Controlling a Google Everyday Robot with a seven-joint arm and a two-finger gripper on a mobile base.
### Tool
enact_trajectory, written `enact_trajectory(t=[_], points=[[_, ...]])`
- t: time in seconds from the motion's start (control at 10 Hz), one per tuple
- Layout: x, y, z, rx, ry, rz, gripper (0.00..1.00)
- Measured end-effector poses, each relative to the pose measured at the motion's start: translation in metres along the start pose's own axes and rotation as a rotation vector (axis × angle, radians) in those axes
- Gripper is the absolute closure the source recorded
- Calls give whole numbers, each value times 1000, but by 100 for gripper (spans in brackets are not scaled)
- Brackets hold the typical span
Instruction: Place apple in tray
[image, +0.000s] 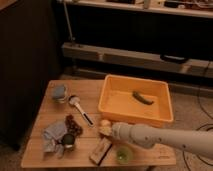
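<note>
One arm reaches in from the lower right of the frame, and its gripper (109, 131) sits low over the table (50, 150), just in front of the tray's near-left corner. The fingers are drawn together, beside the apple (104, 126), which shows as a small yellowish lump at the tip of the arm, below centre of the frame. The tray (167, 111) fills the centre right, with a dark green fruit (142, 98) lying in its far right part. Grapes (73, 125) lie left of the apple, beside a crumpled cloth (52, 135) and a dark can (68, 141). A white-handled utensil (80, 110) lies above them. A green cup (123, 154) stands at the lower edge, under the arm.
</note>
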Motion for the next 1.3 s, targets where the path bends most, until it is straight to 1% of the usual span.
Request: enact_trajectory(t=[0.2, 0.3, 0.4, 0.5, 0.6, 0.7, 1.0, 1.2, 1.3], points=[[1, 1, 0, -2, 3, 0, 100], [5, 6, -2, -11, 11, -9, 100], [10, 14, -5, -20, 23, -20, 100], [14, 29, -14, -34, 40, -47, 100], [7, 43, -23, -39, 40, -77, 100], [-3, 55, -36, -40, 35, -103, 100], [-36, 100, -83, -54, 22, -184, 100], [-62, 122, -119, -51, -6, -221, 100], [-73, 125, -134, -43, -26, -231, 100]])
